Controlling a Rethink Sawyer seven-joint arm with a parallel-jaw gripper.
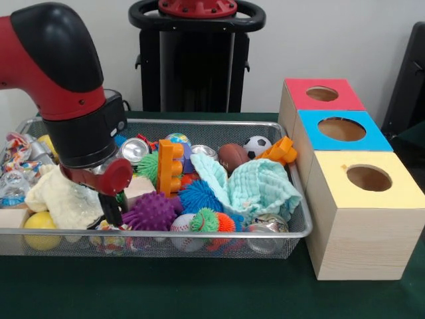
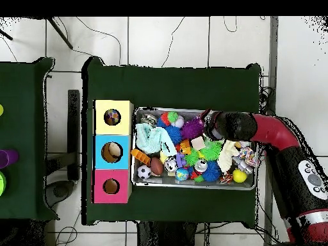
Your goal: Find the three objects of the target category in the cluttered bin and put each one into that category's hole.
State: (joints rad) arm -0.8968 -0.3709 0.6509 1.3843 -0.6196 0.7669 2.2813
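Pincer (image 1: 111,211) low beside cream cloth (image 1: 63,199), grip unclear, overhead shows yellow-top hole (image 2: 113,117) occupied

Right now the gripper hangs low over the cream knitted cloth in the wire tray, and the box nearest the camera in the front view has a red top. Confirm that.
Not quite. The gripper does hang low over the cream knitted cloth in the wire tray, but the front view shows the nearest box has a yellow top. The red-topped box is the farthest of the three.
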